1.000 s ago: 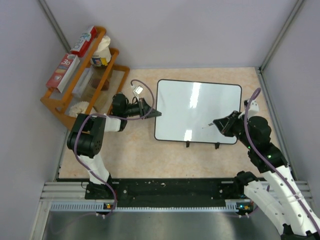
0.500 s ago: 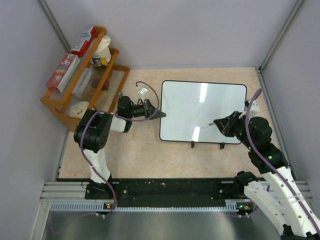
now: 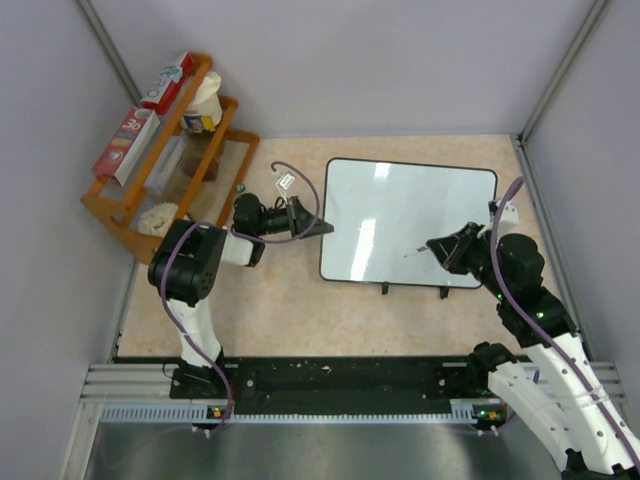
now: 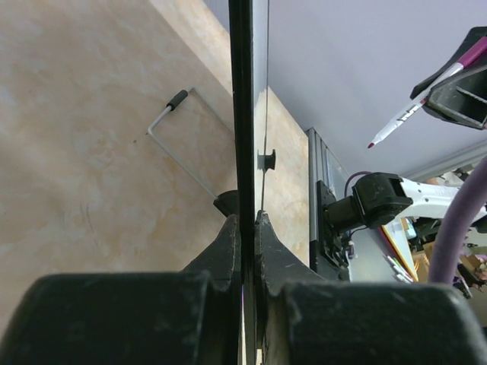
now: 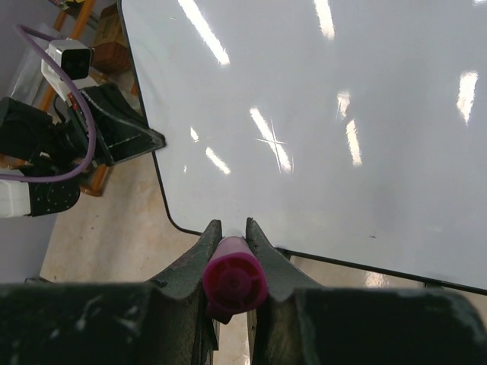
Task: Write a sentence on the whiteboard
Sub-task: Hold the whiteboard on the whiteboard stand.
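left end effector [image 3: 318, 228] pinching the left edge of the whiteboard [image 3: 400, 212]
right end effector [image 3: 441, 247] clamped on a pink marker [image 5: 234, 280], its tip over the whiteboard's lower middle part

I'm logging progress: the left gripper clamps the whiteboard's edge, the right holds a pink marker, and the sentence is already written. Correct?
No: the whiteboard bears no writing, only glare, as the right wrist view shows. The left gripper does clamp its edge; the right gripper holds the pink marker.

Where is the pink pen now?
Top view, right side: the pink marker is pinched in the right fingers, its tip over the whiteboard's lower middle.
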{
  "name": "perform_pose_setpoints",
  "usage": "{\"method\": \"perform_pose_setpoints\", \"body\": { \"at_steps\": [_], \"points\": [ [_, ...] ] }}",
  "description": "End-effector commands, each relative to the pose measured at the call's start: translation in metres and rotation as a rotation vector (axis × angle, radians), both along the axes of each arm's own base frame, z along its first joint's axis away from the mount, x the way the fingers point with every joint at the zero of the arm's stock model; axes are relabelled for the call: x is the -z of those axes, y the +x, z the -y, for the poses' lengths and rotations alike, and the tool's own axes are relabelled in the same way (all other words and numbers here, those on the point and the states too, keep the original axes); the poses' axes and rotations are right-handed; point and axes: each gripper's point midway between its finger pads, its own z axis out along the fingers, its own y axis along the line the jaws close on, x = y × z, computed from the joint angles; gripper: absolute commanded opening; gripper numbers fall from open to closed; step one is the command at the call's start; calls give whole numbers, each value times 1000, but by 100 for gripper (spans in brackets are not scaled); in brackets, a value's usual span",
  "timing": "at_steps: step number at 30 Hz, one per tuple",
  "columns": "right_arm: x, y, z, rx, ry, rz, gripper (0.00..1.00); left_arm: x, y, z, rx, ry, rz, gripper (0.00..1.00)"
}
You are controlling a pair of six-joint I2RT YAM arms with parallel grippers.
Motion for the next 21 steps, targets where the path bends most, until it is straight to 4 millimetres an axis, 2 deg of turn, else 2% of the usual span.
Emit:
{"method": "perform_pose_setpoints", "body": {
  "at_steps": [1, 9, 15, 21],
  "points": [
    [-11, 4, 1, -4, 6, 51, 0, -51, -13, 7, 63, -118, 324, 0],
    [-13, 4, -1, -12, 6, 53, 0, -37, -17, 35, 136, -102, 282, 0],
    [-11, 4, -1, -13, 8, 51, 0, -20, -18, 45, 148, -64, 256, 0],
    [-11, 4, -2, -17, 4, 52, 0, -4, -26, 45, 130, -32, 231, 0]
  ]
}}
